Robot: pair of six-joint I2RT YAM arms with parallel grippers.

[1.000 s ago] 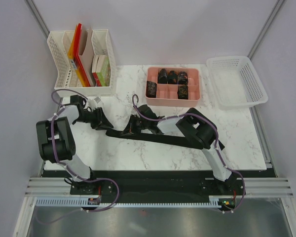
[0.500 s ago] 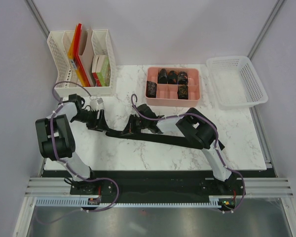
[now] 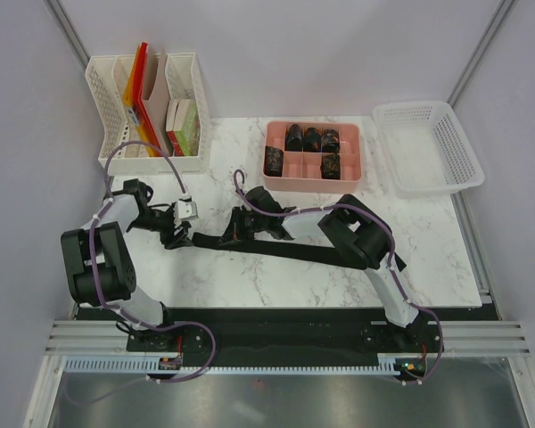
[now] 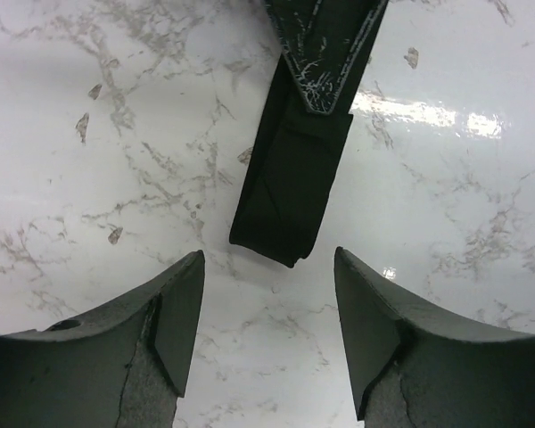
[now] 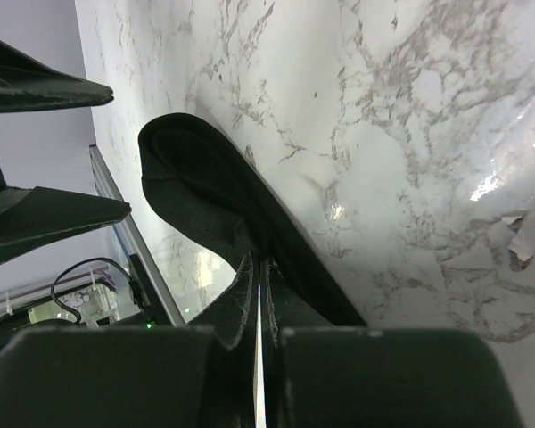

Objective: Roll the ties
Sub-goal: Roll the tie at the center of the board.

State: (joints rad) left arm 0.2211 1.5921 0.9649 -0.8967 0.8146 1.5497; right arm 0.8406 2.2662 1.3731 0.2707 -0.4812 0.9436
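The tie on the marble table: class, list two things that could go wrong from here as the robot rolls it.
The left gripper is open, so the folded end of the tie lies free and may unfold. The right gripper is shut on the tie further along; a pull there could drag that end off line.

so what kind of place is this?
Probably a lab robot cell: two arms mounted at a marble-look table inside white walls, with staged props, a pink tray of rolled ties and a white basket.
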